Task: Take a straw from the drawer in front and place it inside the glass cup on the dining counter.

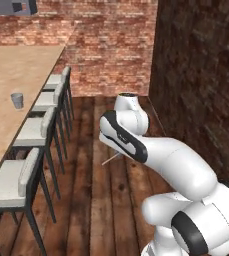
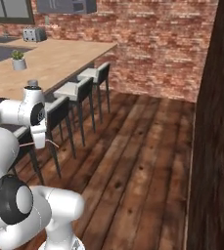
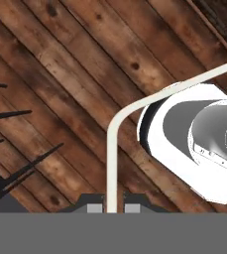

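The tool, at the bottom middle of the hand view, is pressed together on the straw, which rises between the finger tips, bends near the frame's middle and runs off to the right edge. In the left base view the straw shows as a thin pale line at the frame's centre, poking out from under the arm over the dark wooden floor. Around it the floor is open toward the lower centre and the far brick wall. To the left stands a row of stools pushed against the edge of the surface, their dark legs nearest the straw. The glass cup stands on the surface at the left, well apart from the tool. A dark wall closes the right side. In the right base view a potted plant sits upper left.
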You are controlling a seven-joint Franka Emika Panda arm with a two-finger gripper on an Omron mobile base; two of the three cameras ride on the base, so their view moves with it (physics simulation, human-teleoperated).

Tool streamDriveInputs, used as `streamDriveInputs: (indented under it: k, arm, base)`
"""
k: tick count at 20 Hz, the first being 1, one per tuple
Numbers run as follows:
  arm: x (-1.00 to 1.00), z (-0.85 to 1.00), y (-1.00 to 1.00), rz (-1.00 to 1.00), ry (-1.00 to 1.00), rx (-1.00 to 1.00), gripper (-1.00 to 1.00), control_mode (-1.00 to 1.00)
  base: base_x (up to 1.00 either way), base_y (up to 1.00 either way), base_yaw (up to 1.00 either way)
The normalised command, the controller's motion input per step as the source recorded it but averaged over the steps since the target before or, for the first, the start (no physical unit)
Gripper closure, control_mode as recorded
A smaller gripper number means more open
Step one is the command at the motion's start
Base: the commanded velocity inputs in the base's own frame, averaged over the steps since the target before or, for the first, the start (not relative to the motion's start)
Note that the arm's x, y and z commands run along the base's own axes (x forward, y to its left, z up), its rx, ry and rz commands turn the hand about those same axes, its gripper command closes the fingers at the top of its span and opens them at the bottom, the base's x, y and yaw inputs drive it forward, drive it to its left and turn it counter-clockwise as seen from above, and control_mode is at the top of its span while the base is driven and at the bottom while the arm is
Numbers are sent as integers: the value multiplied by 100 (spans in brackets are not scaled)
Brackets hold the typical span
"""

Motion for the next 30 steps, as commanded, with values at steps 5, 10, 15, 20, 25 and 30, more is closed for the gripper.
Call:
streamDriveInputs:
  k: [5, 10, 15, 20, 25, 30]
  arm:
    - [0, 0, 0, 0, 0, 0, 100, 100]
    - [0, 0, 0, 0, 0, 0, 100, 100]
    - [0, 0, 0, 0, 0, 0, 100, 100]
    - [0, 0, 0, 0, 0, 0, 100, 100]
    - [0, 0, 0, 0, 0, 0, 100, 100]
    - [0, 0, 0, 0, 0, 0, 100, 100]
  base:
    - [86, -69, 45]
    - [87, -69, 45]
    - [77, -71, 47]
    - [68, -67, 47]
    - [57, -71, 48]
    - [41, -71, 50]
